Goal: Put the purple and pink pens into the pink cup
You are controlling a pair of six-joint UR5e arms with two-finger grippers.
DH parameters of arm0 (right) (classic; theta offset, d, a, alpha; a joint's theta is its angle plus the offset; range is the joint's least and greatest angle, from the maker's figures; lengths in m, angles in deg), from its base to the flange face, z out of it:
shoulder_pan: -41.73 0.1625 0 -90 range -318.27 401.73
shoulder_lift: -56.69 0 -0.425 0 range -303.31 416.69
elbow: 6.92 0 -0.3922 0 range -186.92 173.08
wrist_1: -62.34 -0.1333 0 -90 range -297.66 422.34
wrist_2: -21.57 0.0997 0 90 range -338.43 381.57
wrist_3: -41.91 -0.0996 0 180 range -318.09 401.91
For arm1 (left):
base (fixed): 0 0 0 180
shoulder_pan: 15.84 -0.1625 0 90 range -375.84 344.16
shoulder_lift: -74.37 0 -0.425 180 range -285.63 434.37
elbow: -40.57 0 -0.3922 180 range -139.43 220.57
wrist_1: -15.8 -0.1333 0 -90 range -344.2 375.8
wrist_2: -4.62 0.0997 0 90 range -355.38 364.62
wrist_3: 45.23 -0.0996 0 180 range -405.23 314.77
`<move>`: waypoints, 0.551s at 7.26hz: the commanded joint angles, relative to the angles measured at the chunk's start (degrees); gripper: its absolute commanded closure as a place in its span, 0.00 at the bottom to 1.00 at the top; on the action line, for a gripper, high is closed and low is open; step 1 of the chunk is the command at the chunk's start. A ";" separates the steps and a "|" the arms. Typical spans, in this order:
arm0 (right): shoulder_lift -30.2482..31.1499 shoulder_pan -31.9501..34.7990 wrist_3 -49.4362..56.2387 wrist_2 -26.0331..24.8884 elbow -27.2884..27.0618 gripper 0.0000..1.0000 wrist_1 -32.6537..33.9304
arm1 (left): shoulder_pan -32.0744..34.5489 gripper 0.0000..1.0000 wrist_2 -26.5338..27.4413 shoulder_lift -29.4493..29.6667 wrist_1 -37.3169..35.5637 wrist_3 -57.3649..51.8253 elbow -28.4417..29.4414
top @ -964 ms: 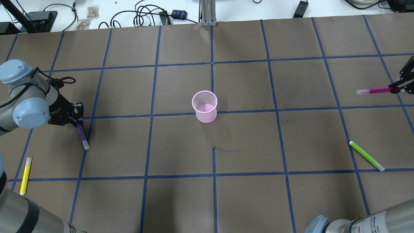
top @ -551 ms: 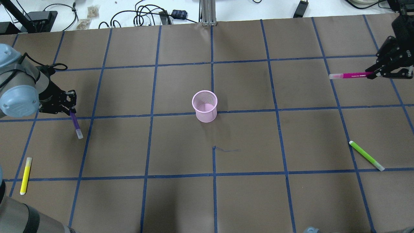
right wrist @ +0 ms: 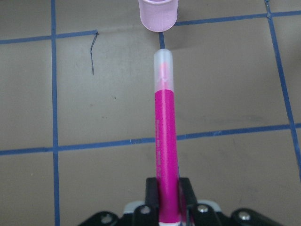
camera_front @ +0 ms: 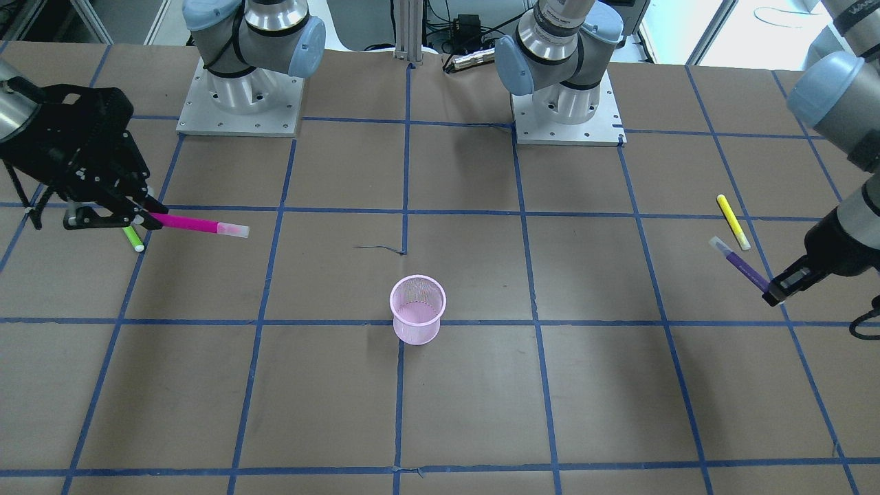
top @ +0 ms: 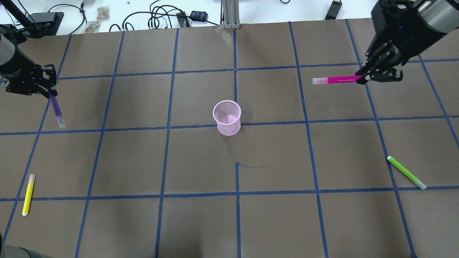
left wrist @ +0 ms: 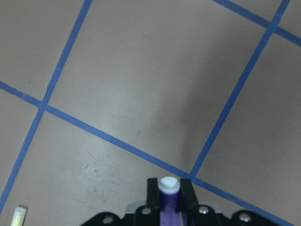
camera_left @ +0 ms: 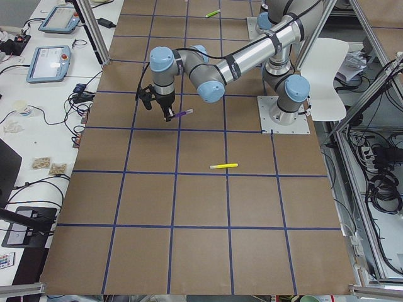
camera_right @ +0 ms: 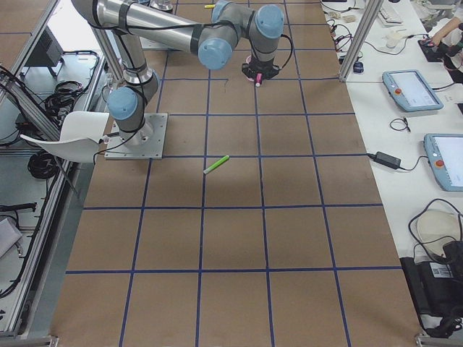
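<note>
The pink mesh cup [top: 227, 117] stands upright and empty at the table's middle; it also shows in the front view [camera_front: 417, 309] and at the top of the right wrist view [right wrist: 158, 14]. My right gripper [top: 362, 79] is shut on the pink pen [top: 335, 80], held level above the table, clear cap toward the cup; the pen fills the right wrist view [right wrist: 165, 141]. My left gripper [top: 50, 94] is shut on the purple pen [top: 56, 110], lifted at the far left, cap pointing down and toward me. The pen's white butt end shows between the fingers in the left wrist view [left wrist: 168, 190].
A yellow pen [top: 28, 194] lies on the table at the near left. A green pen [top: 406, 172] lies at the near right. Cables and boxes [top: 172, 16] sit past the table's far edge. Blue tape lines grid the brown table.
Both arms have risen and moved away from me. The right gripper carried the pink pen leftward toward the cup. The left gripper carried the purple pen farther left and back.
</note>
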 commanded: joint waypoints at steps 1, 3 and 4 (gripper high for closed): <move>-0.37 10.39 -14.17 -4.74 0.14 1.00 5.97 | 0.12 1.00 2.54 -3.91 2.71 0.07 0.63; -3.25 18.67 -23.94 -11.95 0.14 1.00 13.61 | 0.82 1.00 1.25 -2.44 2.55 0.16 -0.08; -5.19 22.54 -29.91 -14.16 0.14 1.00 16.87 | 1.78 1.00 1.33 -2.26 2.46 0.16 -0.17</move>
